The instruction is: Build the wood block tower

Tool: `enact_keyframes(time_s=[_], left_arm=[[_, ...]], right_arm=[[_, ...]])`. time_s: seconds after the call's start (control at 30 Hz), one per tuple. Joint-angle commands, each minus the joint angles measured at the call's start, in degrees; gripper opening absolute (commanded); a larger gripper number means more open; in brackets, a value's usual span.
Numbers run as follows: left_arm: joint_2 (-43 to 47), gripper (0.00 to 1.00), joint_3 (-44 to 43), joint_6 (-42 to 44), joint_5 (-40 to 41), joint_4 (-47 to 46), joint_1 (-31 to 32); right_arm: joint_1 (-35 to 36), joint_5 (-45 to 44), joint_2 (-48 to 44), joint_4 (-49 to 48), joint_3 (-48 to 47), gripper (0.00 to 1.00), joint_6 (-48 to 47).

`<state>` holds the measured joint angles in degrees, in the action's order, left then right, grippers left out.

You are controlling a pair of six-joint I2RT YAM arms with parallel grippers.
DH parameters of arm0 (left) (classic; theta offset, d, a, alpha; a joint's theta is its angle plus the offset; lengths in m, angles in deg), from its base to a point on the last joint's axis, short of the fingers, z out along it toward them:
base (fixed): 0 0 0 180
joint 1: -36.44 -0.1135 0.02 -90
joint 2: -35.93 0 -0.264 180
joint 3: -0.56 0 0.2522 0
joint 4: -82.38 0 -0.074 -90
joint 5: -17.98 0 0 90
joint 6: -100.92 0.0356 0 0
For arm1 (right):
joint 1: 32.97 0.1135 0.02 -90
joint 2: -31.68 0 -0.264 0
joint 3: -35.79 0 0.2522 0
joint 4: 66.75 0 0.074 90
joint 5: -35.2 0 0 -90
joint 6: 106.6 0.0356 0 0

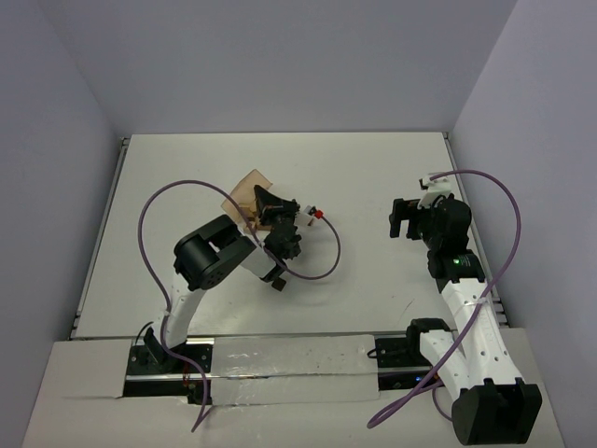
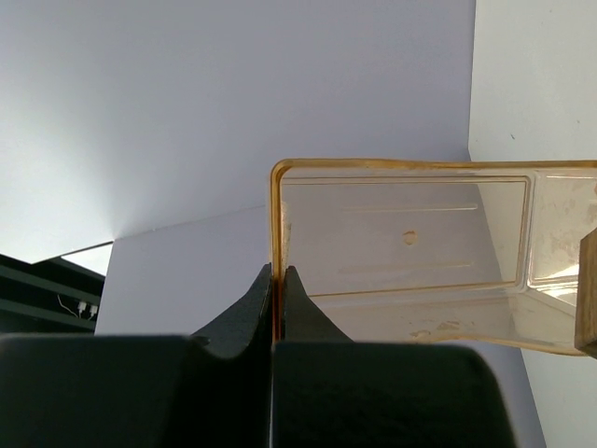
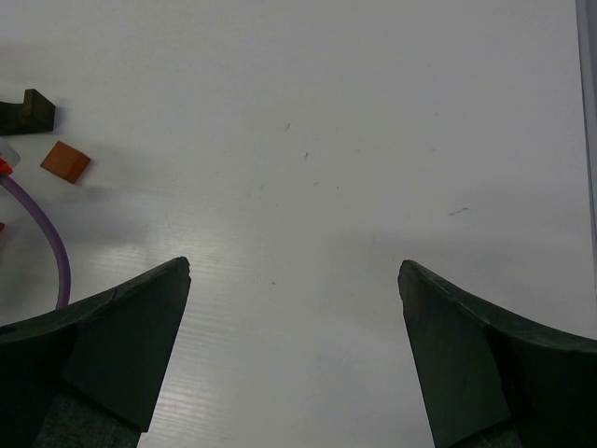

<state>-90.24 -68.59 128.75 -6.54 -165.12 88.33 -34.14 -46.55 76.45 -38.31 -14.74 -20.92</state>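
Left wrist view: the orange tray is pinched by the left gripper and should be tipped slowly; the right gripper is spread open

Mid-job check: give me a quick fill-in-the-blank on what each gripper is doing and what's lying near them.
1. The left gripper is shut on the rim of the pale orange ____.
2. The right gripper hangs over the table with its jaws ____.
3. The cable curving beside the reddish-brown block is ____ in colour.
Missing words: tray; open; purple.
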Motion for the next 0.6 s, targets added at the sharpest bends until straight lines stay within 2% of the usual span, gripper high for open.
enact_keyframes(time_s=[0.0,0.3,0.47,0.57], left_arm=[[0.6,0.0,2.6,3.2,1.1,-25.4,-2.1],[4.7,0.0,1.5,4.7,-0.6,-25.3,-7.6],[6.8,0.0,-2.4,5.7,-1.7,-24.7,-11.0],[9.2,0.0,-5.4,4.1,-1.9,-21.2,-13.7]], right_arm=[[-0.3,0.3,-0.2,-1.1,-3.0,1.0,0.2],[-0.3,0.5,0.0,-1.0,-3.1,1.0,0.1],[-0.3,0.4,0.0,-0.9,-3.0,1.0,0.1],[-0.3,0.4,-0.1,-1.0,-3.0,1.0,0.1]])
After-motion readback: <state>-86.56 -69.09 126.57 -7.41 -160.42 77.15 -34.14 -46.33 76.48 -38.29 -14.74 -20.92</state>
